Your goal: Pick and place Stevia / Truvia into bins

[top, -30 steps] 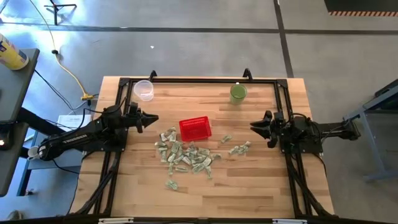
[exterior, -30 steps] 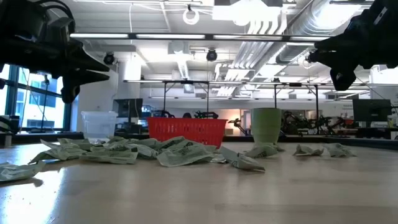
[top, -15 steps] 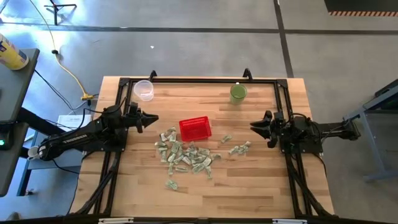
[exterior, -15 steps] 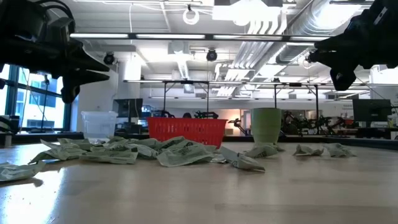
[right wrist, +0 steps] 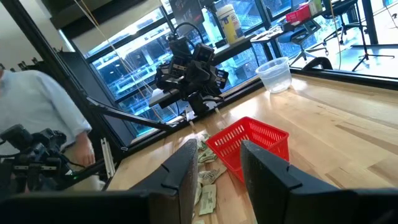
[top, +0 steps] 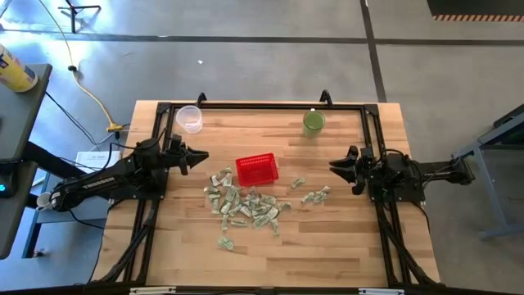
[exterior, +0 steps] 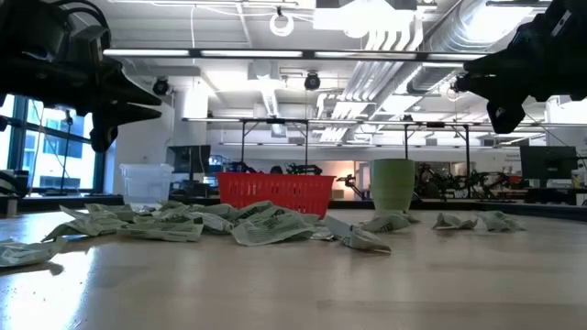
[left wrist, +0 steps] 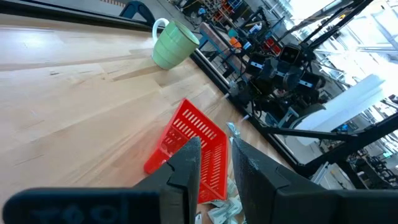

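Note:
Many pale green and white Stevia sachets (top: 244,205) lie strewn on the wooden table, just near of the red mesh basket (top: 257,170); a smaller cluster (top: 315,195) lies to their right. The basket stands upright on its base mid-table. My left gripper (top: 201,156) hovers level at the table's left side, above the table and left of the basket, open with nothing between its fingers (left wrist: 186,163). My right gripper (top: 334,166) hovers level at the right side, also open and holding nothing. In the low view the sachets (exterior: 229,223) lie in front of the basket (exterior: 275,192).
A clear plastic cup (top: 189,118) stands at the far left corner and a green cup (top: 313,123) at the far right. A black frame (top: 262,106) rims the table. A person (right wrist: 37,118) shows beyond the table in the right wrist view.

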You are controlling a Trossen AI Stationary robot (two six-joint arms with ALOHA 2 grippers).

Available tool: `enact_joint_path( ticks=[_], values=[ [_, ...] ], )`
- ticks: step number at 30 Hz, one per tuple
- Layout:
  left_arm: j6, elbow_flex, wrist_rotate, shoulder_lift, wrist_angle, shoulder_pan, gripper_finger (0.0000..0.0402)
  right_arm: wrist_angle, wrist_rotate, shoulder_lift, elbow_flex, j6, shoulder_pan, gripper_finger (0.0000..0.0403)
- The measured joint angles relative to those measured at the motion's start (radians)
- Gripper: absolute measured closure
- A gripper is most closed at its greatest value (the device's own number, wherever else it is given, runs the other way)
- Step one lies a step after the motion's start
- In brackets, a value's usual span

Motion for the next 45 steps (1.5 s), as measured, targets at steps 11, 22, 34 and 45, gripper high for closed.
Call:
enact_joint_path(
  ticks=[11,22,34,45],
  values=[
    [0.000,0.000,0.000,0.000,0.000,0.000,0.0275,0.000,0.000,0.000,0.000,0.000,0.000,0.0289],
    [0.000,0.000,0.000,0.000,0.000,0.000,0.0275,0.000,0.000,0.000,0.000,0.000,0.000,0.0289],
    [0.000,0.000,0.000,0.000,0.000,0.000,0.0275,0.000,0.000,0.000,0.000,0.000,0.000,0.0289],
    [-0.383,0.000,-0.101,0.000,0.017,0.000,0.0275,0.218,0.325,-0.002,-0.004,0.259,0.000,0.0289]
  ],
)
